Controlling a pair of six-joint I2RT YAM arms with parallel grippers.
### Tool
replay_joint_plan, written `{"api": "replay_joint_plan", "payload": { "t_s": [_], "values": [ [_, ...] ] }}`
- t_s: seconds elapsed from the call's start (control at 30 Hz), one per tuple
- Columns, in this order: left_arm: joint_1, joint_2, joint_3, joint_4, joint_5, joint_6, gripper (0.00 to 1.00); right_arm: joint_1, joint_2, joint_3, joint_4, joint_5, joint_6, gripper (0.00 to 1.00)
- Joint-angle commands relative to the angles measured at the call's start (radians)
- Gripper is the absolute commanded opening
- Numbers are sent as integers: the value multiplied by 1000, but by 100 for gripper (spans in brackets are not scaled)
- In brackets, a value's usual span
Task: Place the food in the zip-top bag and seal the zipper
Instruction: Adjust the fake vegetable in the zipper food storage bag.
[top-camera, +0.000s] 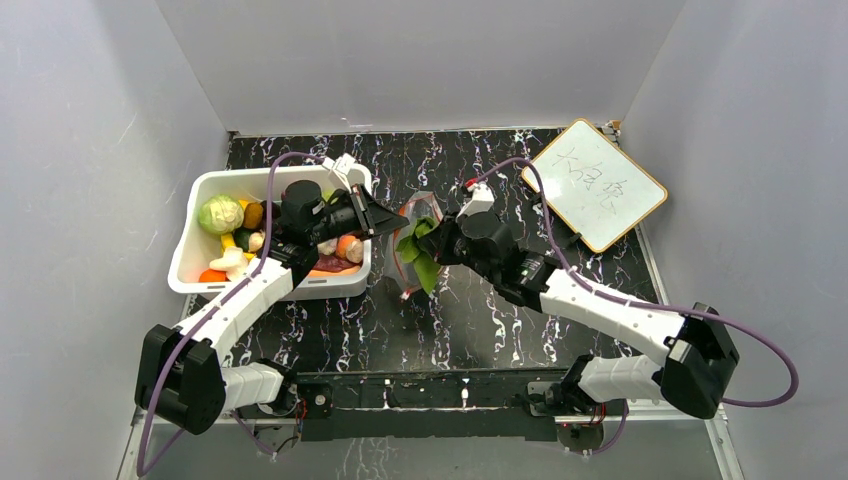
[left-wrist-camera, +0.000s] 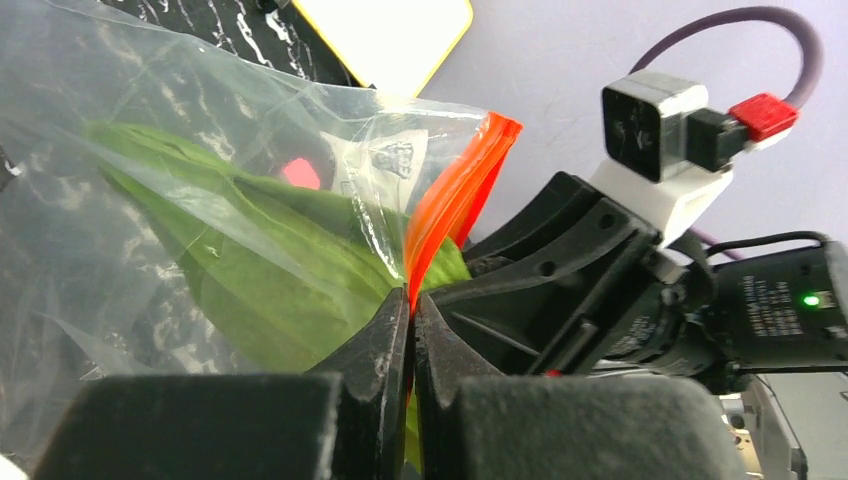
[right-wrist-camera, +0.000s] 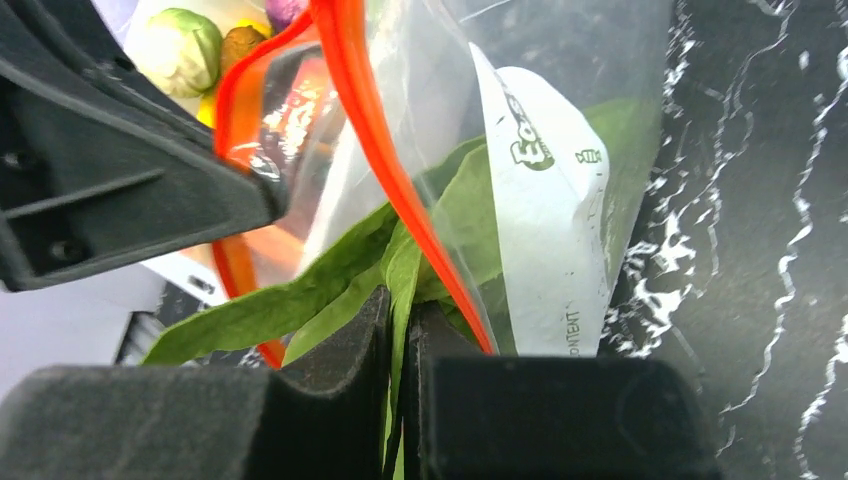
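Note:
The clear zip-top bag (top-camera: 418, 240) stands lifted over the dark marble table. My left gripper (left-wrist-camera: 412, 305) is shut on its red-orange zipper strip (left-wrist-camera: 450, 205) and holds the mouth open. My right gripper (right-wrist-camera: 397, 310) is shut on a green leafy vegetable (right-wrist-camera: 330, 285), whose leaves reach partly into the bag's mouth past the strip (right-wrist-camera: 370, 120). In the top view the leaf (top-camera: 420, 262) hangs between both grippers, the left one (top-camera: 392, 226) and the right one (top-camera: 432, 246). More leaf shows through the plastic in the left wrist view (left-wrist-camera: 260, 260).
A white bin (top-camera: 200, 190) at the left holds more food: a cabbage (top-camera: 220, 214), mushrooms (top-camera: 232, 262), an orange piece (top-camera: 348, 246). A small whiteboard with a yellow rim (top-camera: 596, 184) lies at the back right. Grey walls stand close on three sides.

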Motion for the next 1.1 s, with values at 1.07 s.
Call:
{"api": "replay_joint_plan", "payload": {
  "t_s": [1.07],
  "values": [
    [-2, 57, 158, -111, 140, -10, 0, 9, 14, -317, 527, -130, -1118, 0]
  ]
}}
